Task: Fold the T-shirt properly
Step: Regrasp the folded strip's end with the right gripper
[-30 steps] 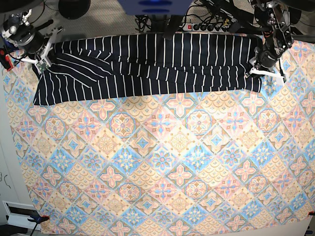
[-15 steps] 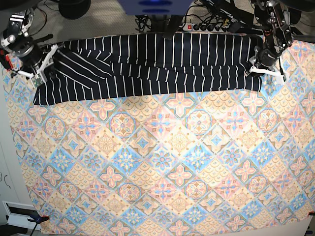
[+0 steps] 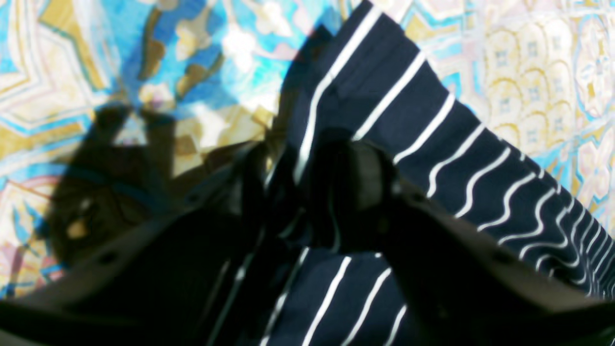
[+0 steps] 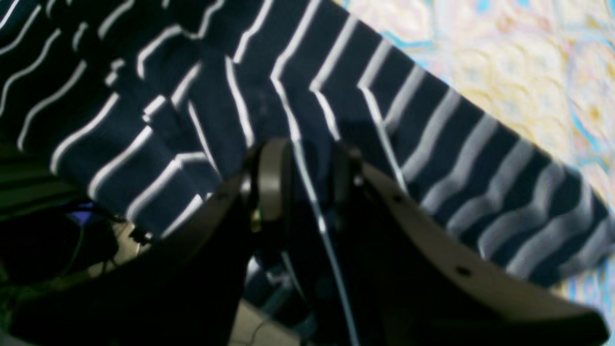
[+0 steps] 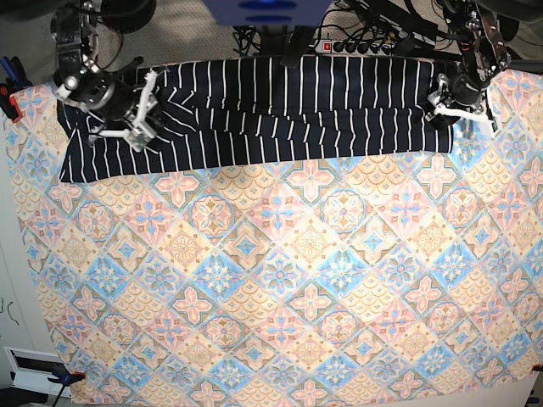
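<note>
The dark navy, white-striped T-shirt (image 5: 288, 110) lies folded into a long band across the far side of the table. My right gripper (image 5: 146, 114) hovers over its left end near the sleeve. In the right wrist view its (image 4: 310, 178) jaws stand apart with a raised fold of the T-shirt (image 4: 288, 72) running between them. My left gripper (image 5: 454, 108) is at the shirt's right end. Its (image 3: 307, 182) jaws stand wide apart in the left wrist view, over a corner of the T-shirt (image 3: 432, 125) that lies between the fingers.
A pastel orange-and-blue floral-tile cloth (image 5: 280, 280) covers the table. A power strip (image 5: 356, 44) and cables lie behind the far edge. Clamps hold the cloth at the far left (image 5: 8, 97) and the near left corner (image 5: 64, 377).
My right gripper has moved rightward from the shirt's left edge onto the shirt, and its jaws have parted. The left gripper has shifted slightly up and its jaws have spread.
</note>
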Motion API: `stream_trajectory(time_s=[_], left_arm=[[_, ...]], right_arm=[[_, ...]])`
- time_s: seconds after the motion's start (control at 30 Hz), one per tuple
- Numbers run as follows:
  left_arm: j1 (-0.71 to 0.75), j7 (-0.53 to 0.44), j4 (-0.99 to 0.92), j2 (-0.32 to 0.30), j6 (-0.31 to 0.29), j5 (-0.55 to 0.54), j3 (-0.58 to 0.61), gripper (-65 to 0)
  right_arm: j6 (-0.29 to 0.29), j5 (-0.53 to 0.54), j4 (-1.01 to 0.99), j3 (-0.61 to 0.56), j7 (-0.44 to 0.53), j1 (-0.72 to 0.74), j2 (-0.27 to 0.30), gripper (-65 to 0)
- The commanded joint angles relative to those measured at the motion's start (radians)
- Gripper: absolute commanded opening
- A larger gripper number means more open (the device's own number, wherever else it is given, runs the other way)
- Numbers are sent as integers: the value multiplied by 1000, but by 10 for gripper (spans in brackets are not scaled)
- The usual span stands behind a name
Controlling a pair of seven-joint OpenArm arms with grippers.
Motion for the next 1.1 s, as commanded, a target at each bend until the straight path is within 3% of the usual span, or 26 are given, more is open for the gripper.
stream_trajectory(time_s=[0.0, 0.17, 0.23, 0.37, 0.67, 0.77, 0.97, 1.07], left_arm=[[26, 61, -12, -17, 42, 62, -2, -314], [31, 64, -12, -22, -15, 62, 0, -164], [31, 106, -12, -23, -30, 63, -2, -134], [31, 161, -5, -40, -45, 71, -3, -129], [46, 162, 4, -43, -45, 72, 32, -131], [43, 162, 4, -43, -45, 68, 80, -174], [36, 156, 4, -42, -45, 65, 162, -373], [20, 156, 4, -39, -45, 65, 175, -424]], right_arm=[[2, 11, -12, -17, 13, 9, 14, -497], [2, 10, -144, -70, 15, 59, 19, -497], [2, 10, -178, -70, 19, 69, 19, -497], [2, 10, -196, -66, 19, 75, 19, -497], [2, 10, -193, -70, 19, 87, 17, -497], [2, 10, -191, -70, 19, 87, 17, -497], [2, 10, -188, -70, 19, 87, 17, -497], [2, 10, -188, -70, 19, 87, 17, -497]])
